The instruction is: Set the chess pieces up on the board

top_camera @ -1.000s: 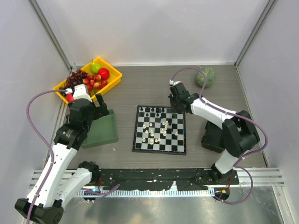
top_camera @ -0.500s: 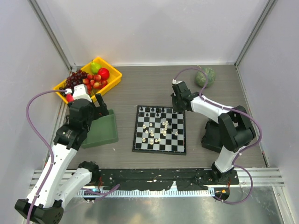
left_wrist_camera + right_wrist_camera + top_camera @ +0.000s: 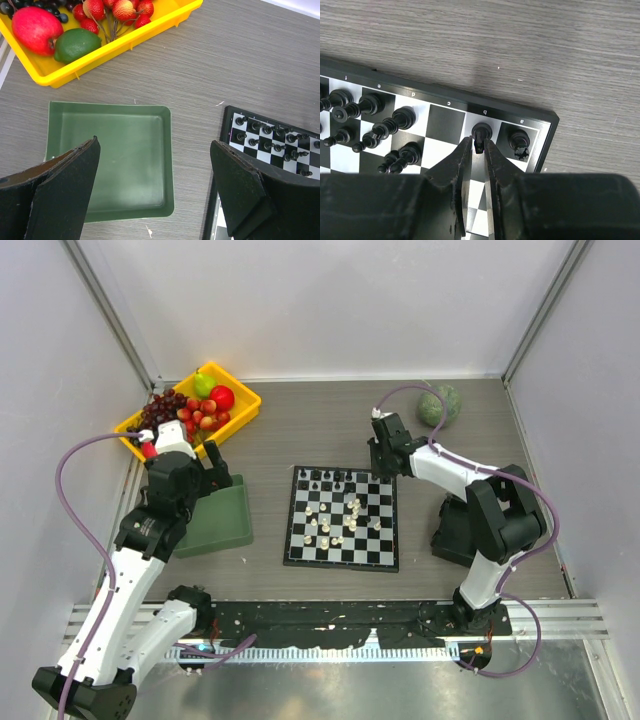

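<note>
- Right wrist view: right gripper point(image 3: 479, 145) has a black piece point(image 3: 481, 131) between its slightly open tips, on the board point(image 3: 442, 120).
- Piece looks tiny, light, rigid and probably slick, so pinch its upper stem.
- Left gripper point(image 3: 155, 147) gapes wide.

Top view: over the last second the right gripper point(image 3: 385, 470) has shifted slightly toward 1 o'clock. It now sits at the 1 o'clock corner of the board point(image 3: 340, 564). Most of this travel took place in the first half second; the second half second shows only a very small correction. The right arm's elbow point(image 3: 503, 512) has swung toward 10 o'clock, nearer the board's edge. The purple cable point(image 3: 398, 391) looping above the wrist has followed toward 1 o'clock.
</note>
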`<state>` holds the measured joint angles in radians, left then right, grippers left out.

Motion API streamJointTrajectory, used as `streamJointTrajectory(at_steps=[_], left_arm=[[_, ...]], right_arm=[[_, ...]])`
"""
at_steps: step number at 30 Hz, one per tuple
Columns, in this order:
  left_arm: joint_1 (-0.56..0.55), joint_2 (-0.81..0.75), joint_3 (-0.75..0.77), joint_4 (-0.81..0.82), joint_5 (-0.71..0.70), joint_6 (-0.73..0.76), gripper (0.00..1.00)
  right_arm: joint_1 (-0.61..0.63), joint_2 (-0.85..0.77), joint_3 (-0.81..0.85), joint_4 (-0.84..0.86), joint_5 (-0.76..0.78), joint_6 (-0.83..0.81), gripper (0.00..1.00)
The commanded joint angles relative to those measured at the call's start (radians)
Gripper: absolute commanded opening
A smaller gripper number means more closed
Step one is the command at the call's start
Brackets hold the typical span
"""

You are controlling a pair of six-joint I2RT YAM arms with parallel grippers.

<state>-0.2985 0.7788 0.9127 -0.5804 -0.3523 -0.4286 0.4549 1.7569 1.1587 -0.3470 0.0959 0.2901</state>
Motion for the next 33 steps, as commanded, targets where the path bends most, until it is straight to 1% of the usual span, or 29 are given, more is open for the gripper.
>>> streamJointTrajectory(at_steps=[1,4,5,7,27,29,32,33], left_arm=[[0.007,-0.006,0.0,0.03,0.007,0.013,1.0],[0.009,-0.007,0.0,0.03,0.009,0.013,0.99],[0.009,-0.007,0.0,0.03,0.01,0.013,1.0],[0.01,-0.007,0.002,0.03,0.009,0.013,1.0],[0.015,-0.015,-0.009,0.03,0.015,0.011,0.99],[0.015,-0.013,-0.009,0.033,0.016,0.01,1.0],[0.016,-0.013,-0.009,0.033,0.016,0.011,1.0],[0.016,-0.013,-0.009,0.034,0.016,0.011,0.99]], right_arm=[[-0.002,-0.008,0.009,0.043,-0.027,0.001,0.22],[-0.004,-0.022,-0.001,0.052,-0.038,0.001,0.2],[-0.004,-0.027,-0.001,0.052,-0.039,0.0,0.18],[-0.004,-0.031,-0.001,0.046,-0.041,0.0,0.16],[-0.002,-0.062,-0.022,0.022,-0.013,-0.005,0.15],[-0.002,-0.057,-0.019,0.02,-0.019,-0.005,0.16],[-0.004,-0.056,-0.01,0.019,-0.025,-0.003,0.25],[-0.002,-0.056,-0.004,0.019,-0.031,-0.003,0.26]])
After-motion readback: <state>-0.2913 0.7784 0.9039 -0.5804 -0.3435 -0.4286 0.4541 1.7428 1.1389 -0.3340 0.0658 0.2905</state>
